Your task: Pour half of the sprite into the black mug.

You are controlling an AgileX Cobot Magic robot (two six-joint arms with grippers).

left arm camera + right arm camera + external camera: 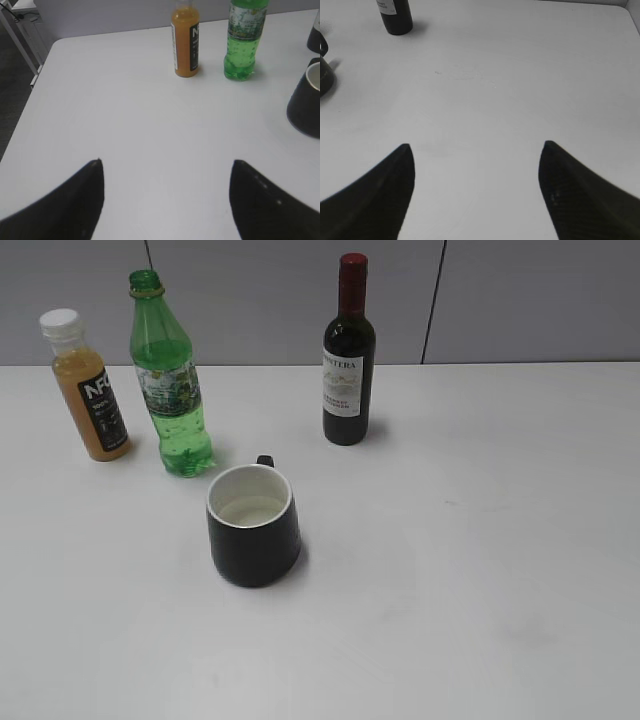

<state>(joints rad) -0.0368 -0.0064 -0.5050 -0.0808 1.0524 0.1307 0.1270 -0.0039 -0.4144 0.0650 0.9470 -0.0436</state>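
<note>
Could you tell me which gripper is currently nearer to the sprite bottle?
Left. The sprite bottle stands ahead of the open left gripper, slightly to its right, in plain view. The open right gripper sees only the wine bottle and the mug's edge.

The exterior camera looks down at a slant onto the counter (480, 570); both wrist cameras face low across it, sharing the black mug (252, 525).

You had a plain white tabletop (480, 540) carrying four things. At the back left stood an orange juice bottle with a white cap (86, 388), and just beside it the uncapped translucent green plastic sprite bottle (170, 390). A dark glass wine bottle with a red capsule (348, 355) stood well apart, right of them. The squat black mug with a white inside (252, 524) sat nearer you, between them.
</note>
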